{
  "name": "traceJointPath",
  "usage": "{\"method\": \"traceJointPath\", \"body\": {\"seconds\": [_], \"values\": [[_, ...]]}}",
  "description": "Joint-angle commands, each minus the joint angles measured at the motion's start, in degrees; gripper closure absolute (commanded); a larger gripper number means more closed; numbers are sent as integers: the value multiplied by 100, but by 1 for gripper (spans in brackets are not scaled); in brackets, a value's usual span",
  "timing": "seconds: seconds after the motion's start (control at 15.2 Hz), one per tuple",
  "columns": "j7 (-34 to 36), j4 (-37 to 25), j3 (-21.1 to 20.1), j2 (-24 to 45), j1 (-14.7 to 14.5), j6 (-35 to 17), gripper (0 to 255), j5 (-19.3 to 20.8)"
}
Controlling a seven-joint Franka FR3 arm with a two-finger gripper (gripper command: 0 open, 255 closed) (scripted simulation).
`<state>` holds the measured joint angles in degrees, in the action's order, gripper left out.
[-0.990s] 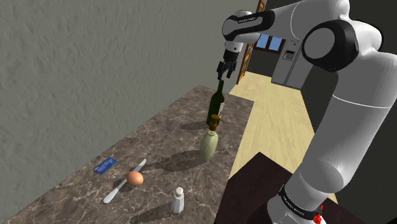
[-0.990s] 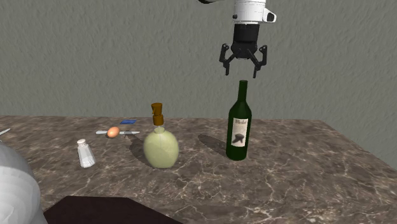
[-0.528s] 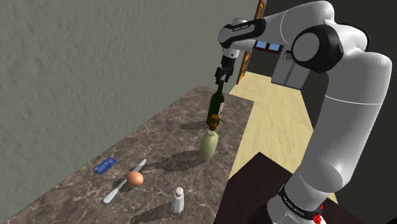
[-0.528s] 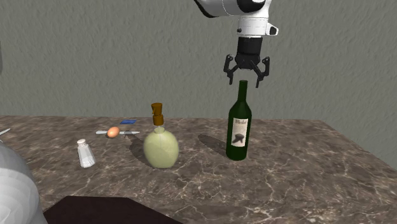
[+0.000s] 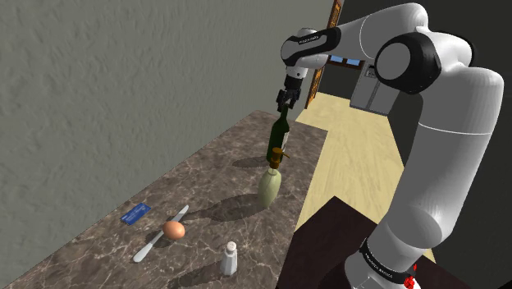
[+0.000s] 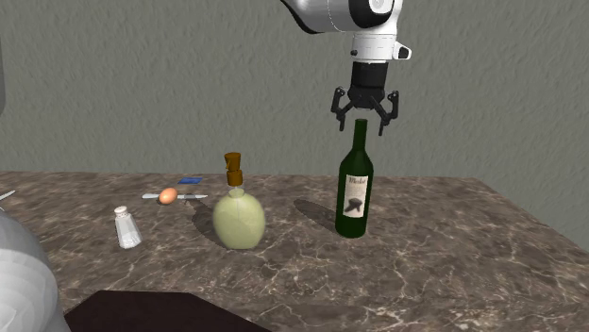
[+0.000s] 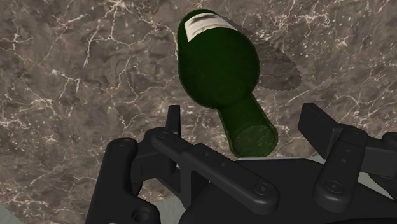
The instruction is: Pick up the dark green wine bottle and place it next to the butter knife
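Dark brown marbled surface (image 6: 453, 255) w/ pale veins, set against a rough grey wall; a wood floor and doorway show beyond its far end in the shoulder view. Dark green wine bottle (image 6: 355, 189) stands upright near that far end, long axis vertical, white label w/ a small dark figure on the body, glossy glass look, slim neck over a round shoulder. Gripper (image 6: 362, 127) hangs straight above it, pointing down, fingers spread wide to either side of the bottle's mouth and not touching it – nothing held. Wrist view says the same: the neck top sits between the two black fingers, approx. centred. So the move turns on one thing, i.e. a straight drop along the bottle's own axis until the fingers flank the neck, then closing. Neck is narrow, smooth and round, so probably slippery; a grip lower on the neck looks safer. Butter knife (image 5: 160, 234), pale and flat, lies well apart toward the shoulder view's lower left, a brown egg (image 5: 173, 230) against it, small blue card (image 5: 134, 215) near. Between bottle and knife stands a rounded pale-green soap dispenser (image 6: 238, 219) w/ a brown pump; a white salt shaker (image 6: 126, 227) sits closer to the surface's edge – both to be cleared on the carry.
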<state>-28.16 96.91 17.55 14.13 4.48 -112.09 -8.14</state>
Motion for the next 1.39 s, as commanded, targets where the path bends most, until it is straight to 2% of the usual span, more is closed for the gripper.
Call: {"method": "traceJointPath", "body": {"seconds": [0.0, 0.07, 0.66, 1.32], "values": [[0, 1, 0, 0, 0, -2, 0, 0], [0, 1, 0, 0, 0, -2, 255, 0], [0, 1, 0, 0, 0, -2, 255, 0], [71, -655, 21, -86, 15, 734, 255, 54]]}}
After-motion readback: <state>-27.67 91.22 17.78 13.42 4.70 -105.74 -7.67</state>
